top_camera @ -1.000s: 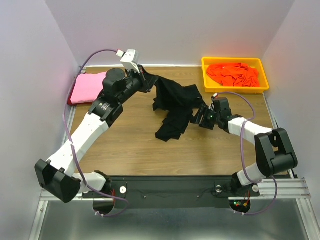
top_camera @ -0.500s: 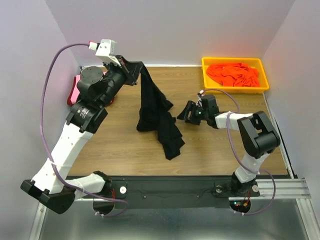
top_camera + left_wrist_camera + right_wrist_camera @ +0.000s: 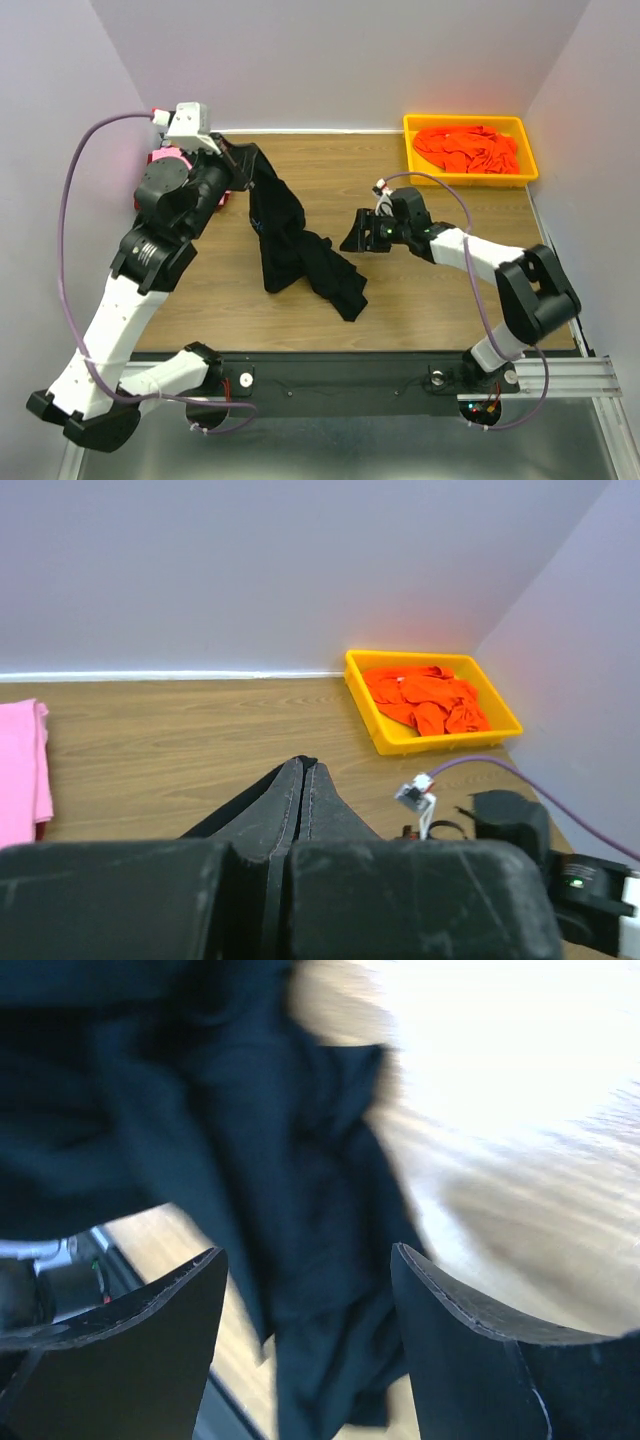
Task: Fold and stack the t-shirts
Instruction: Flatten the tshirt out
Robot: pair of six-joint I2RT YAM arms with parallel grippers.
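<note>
The left gripper [image 3: 243,163], in the upper left of the overhead view, is pressed shut on an edge of the black t-shirt [image 3: 290,245]; in its own wrist view a ridge of dark cloth comes up out of the seam between the closed fingers [image 3: 150,890]. From that pinch the shirt hangs down and to the right as a bunched, twisted rope, and its lower end lies crumpled on the table [image 3: 430,300] near the middle of the frame. The right gripper [image 3: 352,240] sits just right of that heap with its fingers [image 3: 120,1340] spread and nothing between them; its wrist view shows black folds filling the upper left, close ahead of the tips, though blur hides whether they touch. Judging from this, the step in hand is opening out the shirt, not yet folding it: it is neither flat nor squared. The next move probably calls for the right gripper to close on a free hem or corner so the two arms can stretch the cloth and lay it flat. The pink t-shirt [image 3: 20,770] lies at the far left behind the left arm, and the orange t-shirts [image 3: 465,148] fill the yellow tray [image 3: 470,181] in the upper right
</note>
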